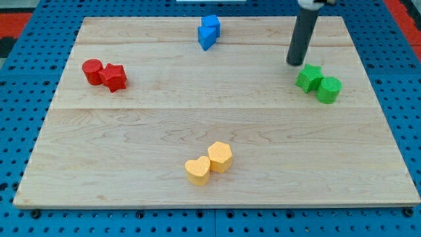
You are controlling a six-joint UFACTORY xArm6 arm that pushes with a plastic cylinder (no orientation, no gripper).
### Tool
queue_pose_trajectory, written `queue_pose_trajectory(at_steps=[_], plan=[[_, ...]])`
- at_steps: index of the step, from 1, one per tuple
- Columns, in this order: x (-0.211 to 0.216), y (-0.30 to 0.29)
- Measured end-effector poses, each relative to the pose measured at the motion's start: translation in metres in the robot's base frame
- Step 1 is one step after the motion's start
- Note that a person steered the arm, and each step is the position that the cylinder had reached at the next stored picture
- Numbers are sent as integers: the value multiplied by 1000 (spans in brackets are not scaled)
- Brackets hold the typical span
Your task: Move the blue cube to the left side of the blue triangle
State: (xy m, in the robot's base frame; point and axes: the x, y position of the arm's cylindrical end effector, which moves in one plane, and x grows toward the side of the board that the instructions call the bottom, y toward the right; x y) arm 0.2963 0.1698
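The blue cube [212,24] sits near the view's top centre of the wooden board [131,145]. The blue triangle [206,39] lies just below it and slightly to the left, touching it. My tip [294,63] is far to the right of both blue blocks, just up and left of the green star [308,78]. The tip touches no block.
A green cylinder [329,89] touches the green star at the view's right. A red cylinder [93,71] and a red star-like block [115,77] sit at the left. A yellow heart [197,171] and a yellow hexagon [220,157] sit near the bottom centre.
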Motion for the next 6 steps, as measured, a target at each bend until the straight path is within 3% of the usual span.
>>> queue_pose_trajectory(at_steps=[1, 2, 4, 6], plan=[[-92, -21], [-105, -44], [-104, -224], [-42, -239]])
